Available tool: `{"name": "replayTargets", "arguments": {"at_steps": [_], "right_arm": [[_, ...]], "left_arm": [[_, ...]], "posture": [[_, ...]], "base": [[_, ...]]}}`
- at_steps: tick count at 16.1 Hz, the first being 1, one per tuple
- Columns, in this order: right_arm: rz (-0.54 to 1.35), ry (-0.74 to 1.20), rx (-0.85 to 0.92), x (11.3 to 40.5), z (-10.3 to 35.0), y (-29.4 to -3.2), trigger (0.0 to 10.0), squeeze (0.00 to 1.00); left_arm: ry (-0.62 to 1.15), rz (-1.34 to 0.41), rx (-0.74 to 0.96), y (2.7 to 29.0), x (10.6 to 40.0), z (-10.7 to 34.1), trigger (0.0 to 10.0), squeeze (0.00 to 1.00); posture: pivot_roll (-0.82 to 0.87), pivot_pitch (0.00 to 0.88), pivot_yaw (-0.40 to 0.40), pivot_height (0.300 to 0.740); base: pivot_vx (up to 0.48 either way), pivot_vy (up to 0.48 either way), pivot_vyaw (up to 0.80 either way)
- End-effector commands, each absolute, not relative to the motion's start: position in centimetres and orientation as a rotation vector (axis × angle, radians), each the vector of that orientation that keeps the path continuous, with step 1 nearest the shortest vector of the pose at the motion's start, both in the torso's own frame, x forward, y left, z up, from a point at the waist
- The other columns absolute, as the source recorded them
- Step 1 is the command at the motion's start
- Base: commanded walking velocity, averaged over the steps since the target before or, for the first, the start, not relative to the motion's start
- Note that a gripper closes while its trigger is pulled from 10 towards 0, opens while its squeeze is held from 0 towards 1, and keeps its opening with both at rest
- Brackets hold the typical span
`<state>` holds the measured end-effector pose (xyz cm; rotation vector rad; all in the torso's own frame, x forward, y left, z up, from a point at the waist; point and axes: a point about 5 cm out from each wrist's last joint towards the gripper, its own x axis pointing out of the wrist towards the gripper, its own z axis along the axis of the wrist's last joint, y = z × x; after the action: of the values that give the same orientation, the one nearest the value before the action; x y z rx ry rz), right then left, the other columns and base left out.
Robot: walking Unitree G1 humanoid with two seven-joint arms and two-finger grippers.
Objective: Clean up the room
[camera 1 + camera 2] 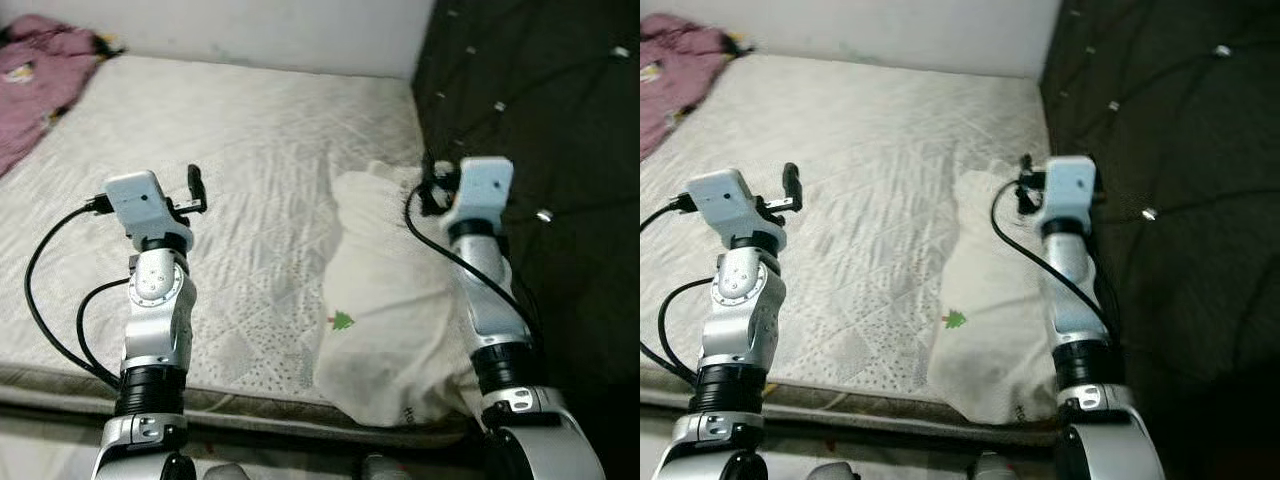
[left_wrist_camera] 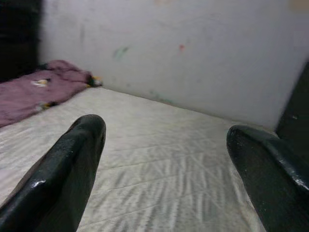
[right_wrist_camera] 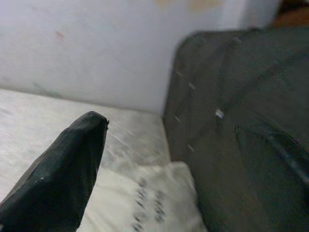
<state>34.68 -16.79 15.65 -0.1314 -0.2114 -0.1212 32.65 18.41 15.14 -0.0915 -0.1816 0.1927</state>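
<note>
Pillow first: a soft white pillow with a small green tree print (image 1: 395,300) lies on the right side of the pale quilted mattress (image 1: 250,150), its near end reaching the mattress's near edge and its right side against the dark tufted headboard with silver studs (image 1: 540,120). It looks crumpled and slumped, with some dark lettering near its near corner that I can't read. At the far left corner of the mattress I see a bunched purple blanket (image 1: 40,70) up against the white wall (image 1: 280,30).

My left gripper (image 2: 164,159) is raised over the middle-left of the mattress, its two black fingers (image 2: 72,164) spread wide with nothing between them. My right gripper (image 3: 169,159) is raised over the pillow's far end, close to the headboard; its fingers (image 3: 67,169) also stand well apart and hold nothing.

The left wrist view gives me the blanket with small yellow patches on it and faint green and red marks on the wall, which the head views don't resolve. The right wrist view shows rows of blurred dark print on the pillow's far end, unseen from the head, where my right arm (image 1: 490,290) covers part of the pillow.
</note>
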Motion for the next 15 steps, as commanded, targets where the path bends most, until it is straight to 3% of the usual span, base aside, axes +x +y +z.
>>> {"name": "replayTargets", "arguments": {"at_steps": [1, 3, 15], "right_arm": [[-0.112, -0.209, -0.122, 34.8, 15.7, -16.5, 10.0, 0.00], [-0.098, -0.206, -0.123, 34.8, 15.6, -16.4, 10.0, 0.00], [0.049, -0.180, -0.107, 34.4, 14.5, -15.0, 10.0, 0.00]], "left_arm": [[-0.178, 0.185, -0.082, 18.5, 32.5, 15.0, 10.0, 0.00], [-0.182, 0.177, -0.085, 18.1, 32.7, 15.1, 10.0, 0.00], [-0.186, 0.182, -0.076, 17.8, 32.2, 14.9, 10.0, 0.00]], "posture": [[0.01, 0.000, -0.021, 0.740], [0.01, 0.000, -0.021, 0.740], [0.02, 0.000, -0.033, 0.740]], "base": [[0.000, 0.480, -0.80], [0.000, 0.480, -0.57], [0.000, 0.480, 0.00]]}}
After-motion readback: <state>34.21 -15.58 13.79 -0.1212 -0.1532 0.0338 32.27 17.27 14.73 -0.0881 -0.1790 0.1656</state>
